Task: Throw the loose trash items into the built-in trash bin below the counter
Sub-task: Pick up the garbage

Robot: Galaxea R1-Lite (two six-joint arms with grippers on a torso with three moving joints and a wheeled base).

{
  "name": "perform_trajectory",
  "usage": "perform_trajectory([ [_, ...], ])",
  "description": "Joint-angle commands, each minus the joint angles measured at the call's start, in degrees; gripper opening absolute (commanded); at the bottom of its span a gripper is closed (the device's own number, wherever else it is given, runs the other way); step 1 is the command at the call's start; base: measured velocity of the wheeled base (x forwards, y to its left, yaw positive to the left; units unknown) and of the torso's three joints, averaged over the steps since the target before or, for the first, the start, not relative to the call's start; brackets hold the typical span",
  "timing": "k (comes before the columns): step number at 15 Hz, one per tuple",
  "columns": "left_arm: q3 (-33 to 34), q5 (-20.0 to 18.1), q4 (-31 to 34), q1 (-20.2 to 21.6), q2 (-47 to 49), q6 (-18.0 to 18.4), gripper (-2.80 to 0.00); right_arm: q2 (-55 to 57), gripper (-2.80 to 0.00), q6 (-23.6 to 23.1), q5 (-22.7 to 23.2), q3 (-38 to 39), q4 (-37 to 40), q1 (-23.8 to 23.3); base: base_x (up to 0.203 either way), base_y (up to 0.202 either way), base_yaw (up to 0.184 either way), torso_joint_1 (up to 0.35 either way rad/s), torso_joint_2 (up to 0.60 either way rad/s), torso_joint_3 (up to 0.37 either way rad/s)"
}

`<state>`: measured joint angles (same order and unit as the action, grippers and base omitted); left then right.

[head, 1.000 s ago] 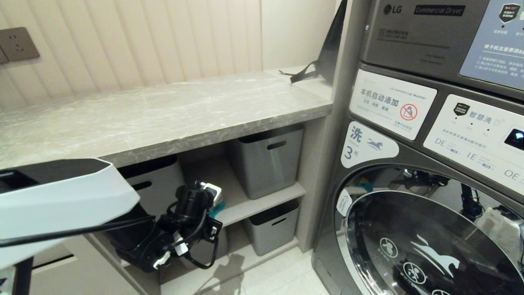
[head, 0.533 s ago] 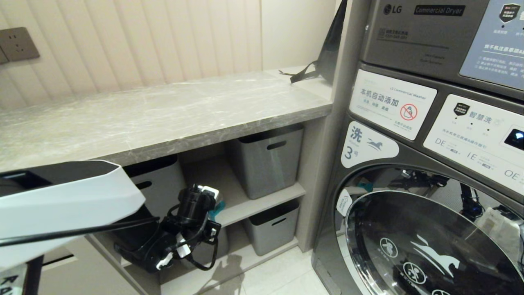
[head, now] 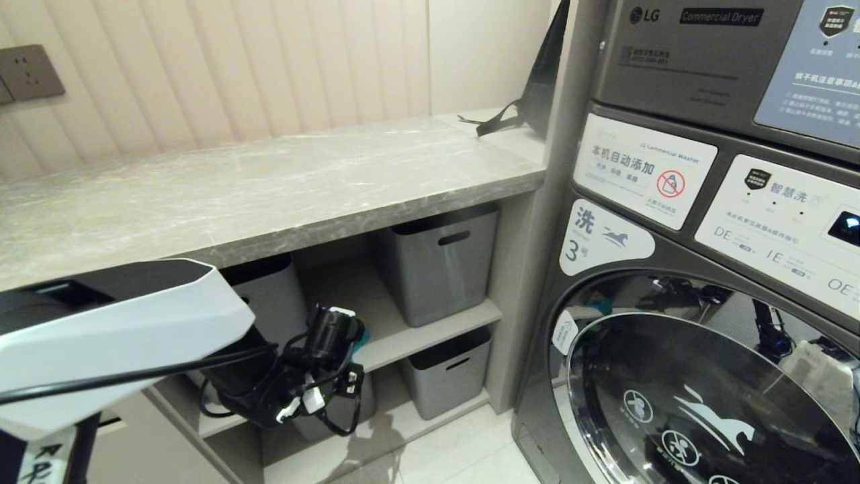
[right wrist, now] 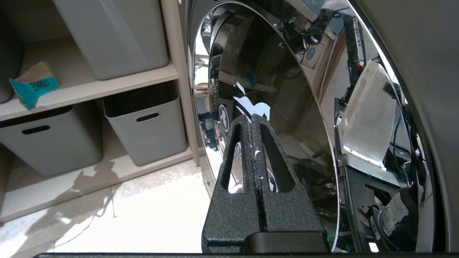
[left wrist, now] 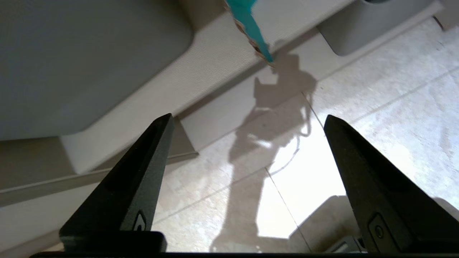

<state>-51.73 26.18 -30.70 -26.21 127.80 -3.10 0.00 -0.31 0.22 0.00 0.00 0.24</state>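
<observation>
Shelf edge (right wrist: 89,91): teal scrap (right wrist: 34,86) overhangs; left end effector (left wrist: 247,122) spread, apart.

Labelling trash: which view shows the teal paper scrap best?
Right wrist view: the torn teal paper scrap lies whole on the beige shelf. Left wrist view shows only a blurred strip; head view a sliver behind the left gripper.
</observation>
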Motion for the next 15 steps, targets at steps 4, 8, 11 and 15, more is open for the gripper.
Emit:
perform_trajectory([
  [4, -4.1, -4.4, 1.9, -0.2, 3.2, -5.7, 0.0, -0.1, -2.8, 0.0, 0.0, 0.0, 0.0, 0.0, 0.0, 0.0, 0.0, 0.0, 0.0, 0.0],
  [8, -8.5, -4.9, 4.9, -0.1, 5.4, -10.7, 0.0, 0.0, -2.8, 0.0, 0.0, 0.0, 0.0, 0.0, 0.0, 0.0, 0.0, 0.0, 0.0, 0.0],
  [11, -11.0, -3.8, 5.1, 0.3, 6.9, -11.5, 0.0, -0.1, -2.8, 0.0, 0.0, 0.0, 0.0, 0.0, 0.0, 0.0, 0.0, 0.0, 0.0, 0.0],
  [15, -13.3, -3.1, 5.3, 1.8, 9.1, -13.8, 0.0, -0.1, -2.8, 0.0, 0.0, 0.0, 0.0, 0.0, 0.0, 0.0, 0.0, 0.0, 0.0, 0.0],
])
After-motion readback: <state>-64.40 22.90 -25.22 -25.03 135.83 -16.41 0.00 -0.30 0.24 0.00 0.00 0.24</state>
